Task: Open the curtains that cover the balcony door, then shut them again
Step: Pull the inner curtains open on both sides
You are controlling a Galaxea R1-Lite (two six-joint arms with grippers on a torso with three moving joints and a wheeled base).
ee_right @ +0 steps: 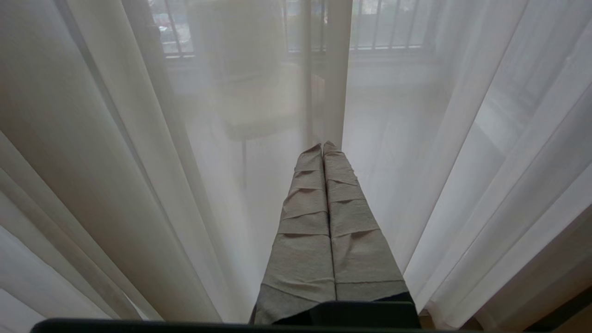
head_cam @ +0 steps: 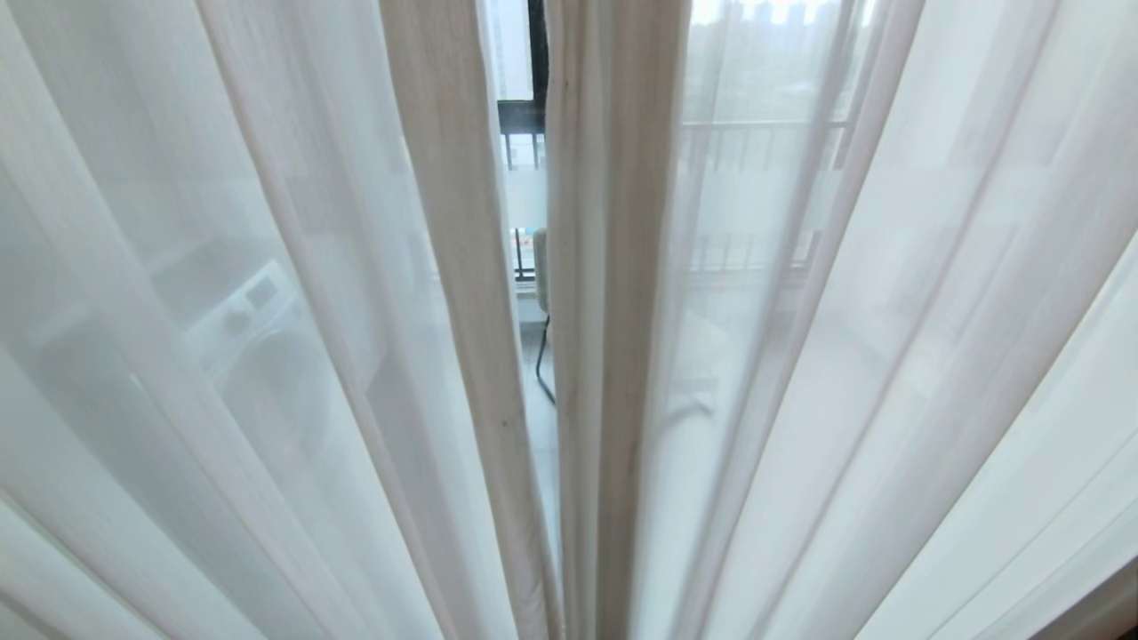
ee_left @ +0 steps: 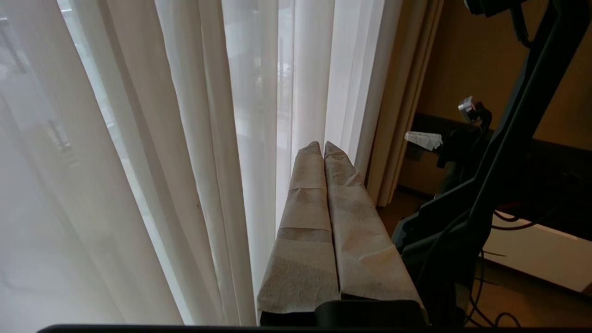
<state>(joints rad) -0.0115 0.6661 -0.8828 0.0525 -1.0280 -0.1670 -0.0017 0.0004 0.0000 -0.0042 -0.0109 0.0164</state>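
in front of the robot the curtains point(head_cam: 613, 311) hang in long upright folds, a narrow gap showing the balcony door point(head_cam: 524, 204). only the wrist views show the left gripper point(ee_left: 323, 144) and right gripper point(ee_right: 322, 145), fingers clenched on nothing, near the sheer cloth.

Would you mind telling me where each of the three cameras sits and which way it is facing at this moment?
Head view: on the robot's head, facing the sheer curtains and the narrow gap between them; no arm shows.
Left wrist view: behind the shut left gripper, looking along the sheers toward the beige drape; the robot's dark frame shows.
Right wrist view: behind the shut right gripper, facing the sheers straight on.
Shared: all three see the white sheers; head and right wrist views see balcony railing beyond.
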